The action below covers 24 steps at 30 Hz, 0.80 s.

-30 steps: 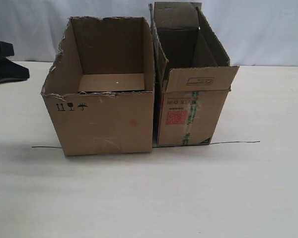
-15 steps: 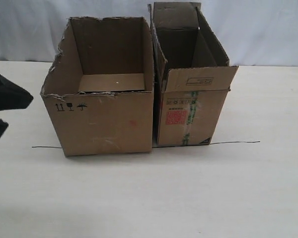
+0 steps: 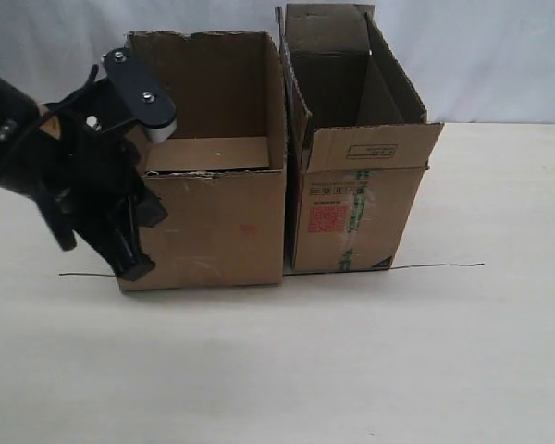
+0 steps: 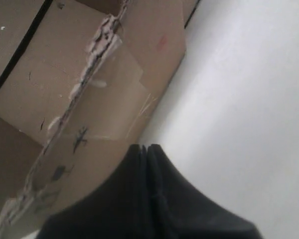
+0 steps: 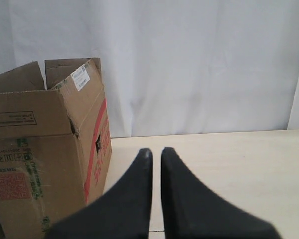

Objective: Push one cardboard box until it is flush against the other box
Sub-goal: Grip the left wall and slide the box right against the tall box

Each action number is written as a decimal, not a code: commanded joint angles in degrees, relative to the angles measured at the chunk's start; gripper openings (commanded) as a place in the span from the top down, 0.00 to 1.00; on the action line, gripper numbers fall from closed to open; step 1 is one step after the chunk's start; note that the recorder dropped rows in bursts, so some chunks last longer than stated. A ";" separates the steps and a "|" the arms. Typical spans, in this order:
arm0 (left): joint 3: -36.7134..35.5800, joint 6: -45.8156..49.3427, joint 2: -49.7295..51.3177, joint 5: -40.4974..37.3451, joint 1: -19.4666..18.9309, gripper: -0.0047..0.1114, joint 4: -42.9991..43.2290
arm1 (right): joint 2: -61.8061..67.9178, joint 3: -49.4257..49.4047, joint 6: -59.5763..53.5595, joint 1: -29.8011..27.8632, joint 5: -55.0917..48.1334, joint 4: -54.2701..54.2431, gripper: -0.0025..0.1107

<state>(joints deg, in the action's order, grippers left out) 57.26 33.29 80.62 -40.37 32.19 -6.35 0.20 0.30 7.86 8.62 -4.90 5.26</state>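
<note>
The wide, low cardboard box (image 3: 217, 222) with ragged torn top edges stands left of centre; its torn rim (image 4: 97, 47) fills the left wrist view. The other box (image 3: 351, 217), taller, with a red label and green tape, stands just to its right across a narrow dark gap, and also appears in the right wrist view (image 5: 45, 164). My left gripper (image 3: 134, 266) (image 4: 145, 147) is shut and empty, fingers pointing down in front of the wide box's front-left corner; I cannot tell whether they touch it. My right gripper (image 5: 156, 152) is outside the exterior view, beside the tall box, fingers nearly together and empty.
A thin black line (image 3: 439, 266) runs across the pale table (image 3: 351, 370) along the boxes' front edges. A white curtain (image 3: 499, 55) hangs behind. The left arm's body (image 3: 37, 157) covers the wide box's left side and its handling symbols.
The left arm has swung in from the left edge of the view to the wide box's front-left corner. Both boxes stand where they did.
</note>
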 commanded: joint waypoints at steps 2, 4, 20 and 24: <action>5.29 -0.50 6.80 1.71 0.52 0.96 0.25 | -0.20 -0.30 -0.26 0.23 0.41 0.04 0.93; 6.94 -0.50 8.94 1.27 0.52 0.96 0.25 | -0.20 -0.30 -0.26 0.23 0.41 0.04 0.93; 9.51 -0.50 13.19 7.90 0.52 0.96 0.34 | -0.20 -0.30 -0.26 0.23 0.41 0.04 0.93; 9.51 -0.41 13.19 7.63 0.52 0.96 1.03 | -0.20 -0.30 -0.26 0.23 0.41 0.04 0.93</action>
<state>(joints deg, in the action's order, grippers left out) 66.25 33.29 93.73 -34.10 32.56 -6.12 0.20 0.30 7.86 8.62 -4.90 5.26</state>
